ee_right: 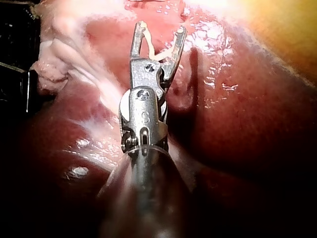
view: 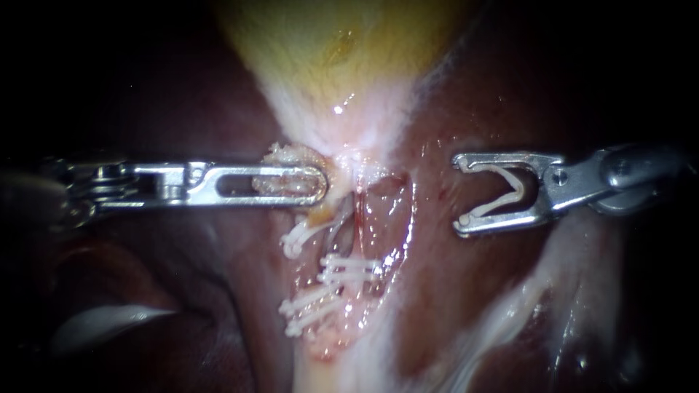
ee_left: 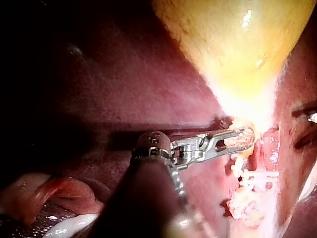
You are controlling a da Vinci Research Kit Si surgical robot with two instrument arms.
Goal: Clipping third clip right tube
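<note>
My left instrument (view: 320, 185) comes in from the left, its slotted jaws shut on pale tissue at the narrow lower end of the yellow gallbladder (view: 328, 44). Just below its tip a thin reddish tube (view: 362, 215) runs downward. Several white clips (view: 348, 271) lie across the tubes there. My right instrument (view: 460, 194) hovers to the right of the tubes, apart from them, its jaws spread and holding an open white clip (view: 502, 195). In the right wrist view that clip (ee_right: 157, 53) sits between the jaws (ee_right: 161, 27). The left wrist view shows my left instrument (ee_left: 247, 135) on the gallbladder (ee_left: 237, 44).
Dark red liver (view: 480, 291) surrounds the dissected area. Whitish strands of tissue (view: 510, 320) run down at lower right. In the left wrist view, pale and pink tissue (ee_left: 44, 193) lies beside the shaft.
</note>
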